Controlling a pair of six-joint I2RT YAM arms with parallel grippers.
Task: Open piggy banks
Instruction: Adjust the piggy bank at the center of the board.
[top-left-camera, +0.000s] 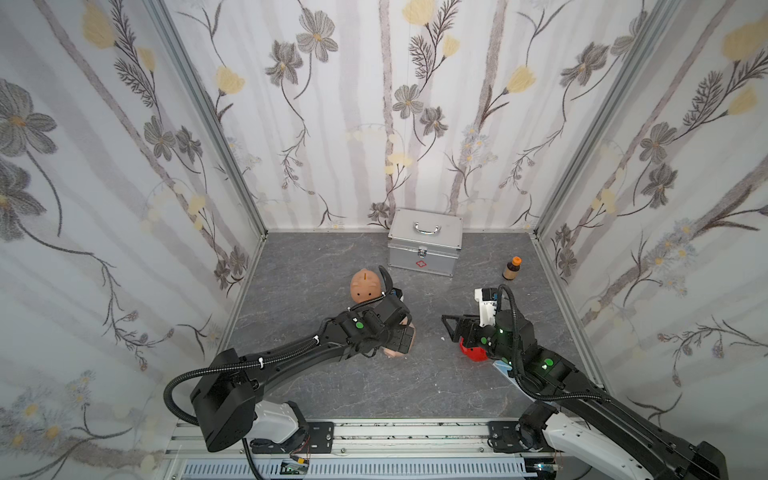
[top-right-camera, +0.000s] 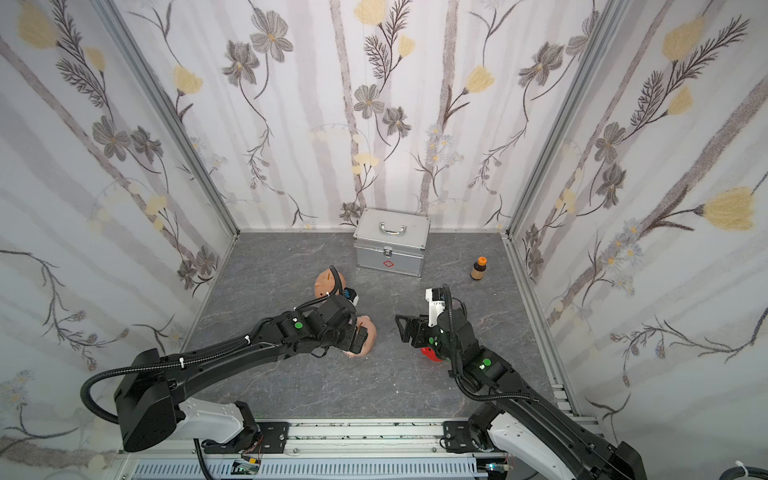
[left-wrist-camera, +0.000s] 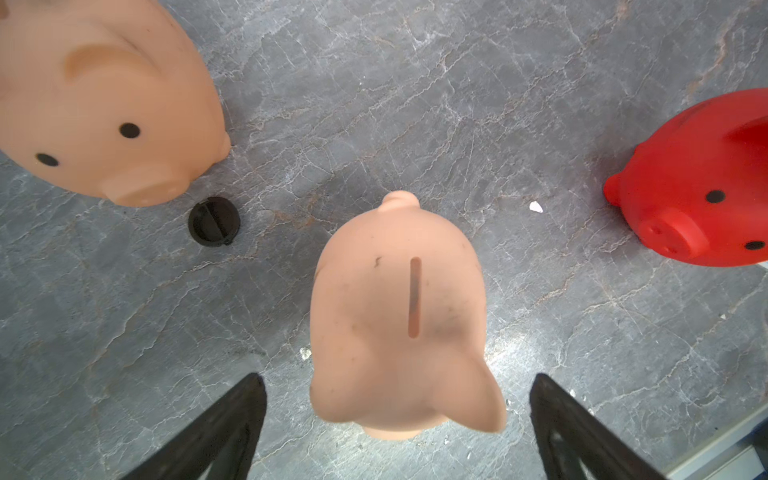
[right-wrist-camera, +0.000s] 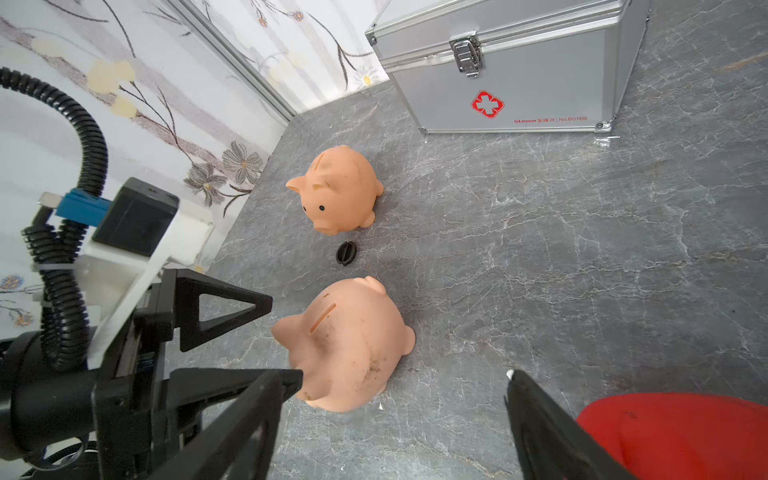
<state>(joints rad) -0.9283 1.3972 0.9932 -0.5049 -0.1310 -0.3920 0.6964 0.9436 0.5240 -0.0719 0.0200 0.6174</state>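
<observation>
**Wide open, nothing held**

Nearest, left gripper spread wide either side of an upright peach pig; right gripper agape, empty, beside the red pig. Farther, loose black plug, second peach pig, then metal case.

Smudgy pig & other pig peach-pink; third pig red; plug blk; tabletop grey-veined.
</observation>
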